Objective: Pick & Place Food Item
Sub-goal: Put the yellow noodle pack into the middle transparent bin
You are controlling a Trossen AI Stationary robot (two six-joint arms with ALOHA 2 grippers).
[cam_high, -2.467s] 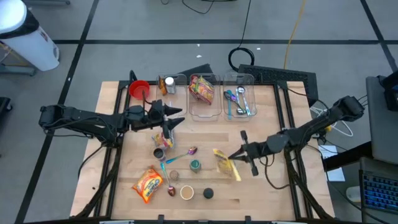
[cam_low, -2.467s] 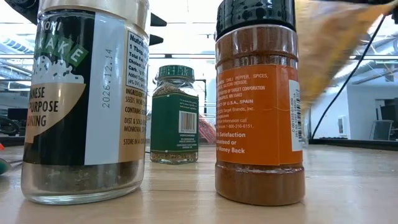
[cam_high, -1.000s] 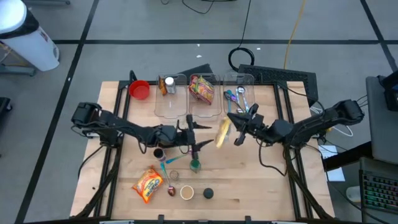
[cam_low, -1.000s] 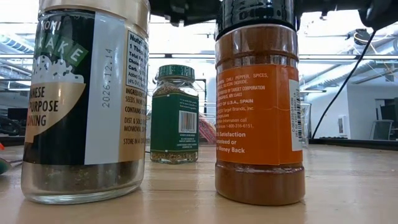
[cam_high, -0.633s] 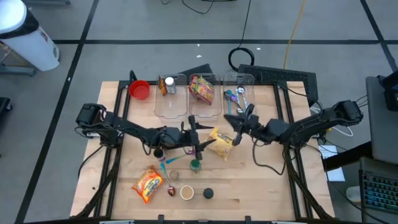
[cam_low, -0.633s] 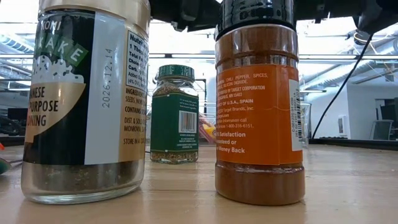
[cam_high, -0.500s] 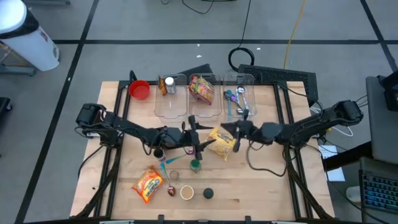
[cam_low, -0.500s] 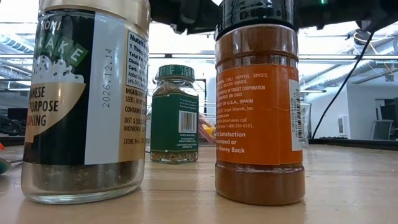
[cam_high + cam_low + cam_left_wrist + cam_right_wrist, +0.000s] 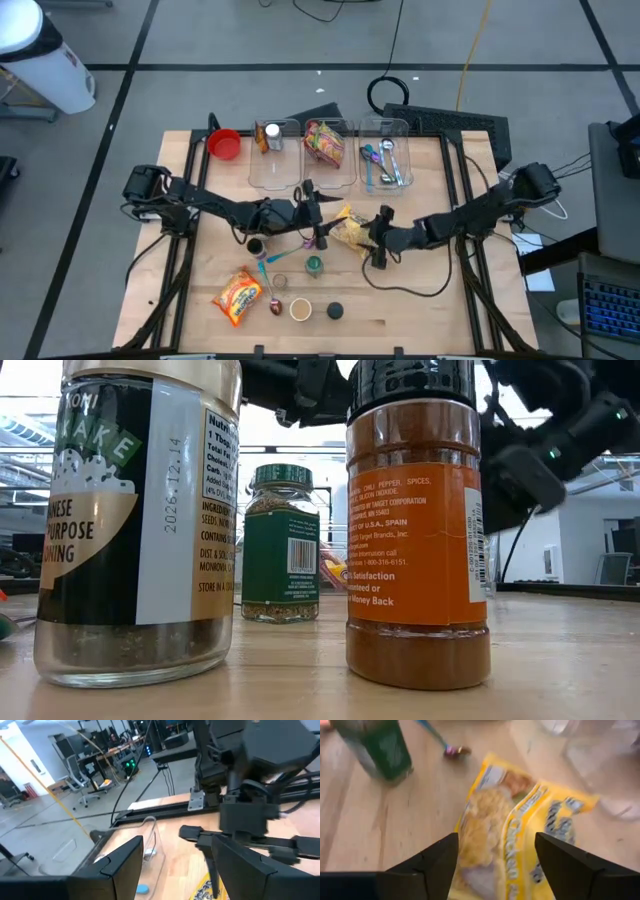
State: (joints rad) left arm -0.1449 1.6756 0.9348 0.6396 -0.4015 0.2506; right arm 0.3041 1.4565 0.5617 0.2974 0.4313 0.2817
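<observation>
A yellow food packet (image 9: pixel 350 229) lies flat on the wooden table near its middle. It also shows in the right wrist view (image 9: pixel 520 830) and as a strip in the left wrist view (image 9: pixel 202 890). My right gripper (image 9: pixel 373 241) hangs open just to the packet's right and near side, tipped down toward it (image 9: pixel 496 838). My left gripper (image 9: pixel 316 219) stands open at the packet's left edge, pointing level toward the right arm (image 9: pixel 175 840). I cannot tell whether its fingers touch the packet.
Three clear bins stand along the far side, holding a jar (image 9: pixel 268 135), snack packets (image 9: pixel 325 142) and cutlery (image 9: pixel 385 162). A red bowl (image 9: pixel 224 144) sits far left. A green-lidded jar (image 9: pixel 314 266), spoons, an orange packet (image 9: pixel 238 295) and two spice jars (image 9: pixel 418 520) stand on the near side.
My right gripper has come down toward the table with the yellow packet, tipped forward and opened, letting go. The packet, which hung upright below it, now lies flat on the table beside my left gripper.
</observation>
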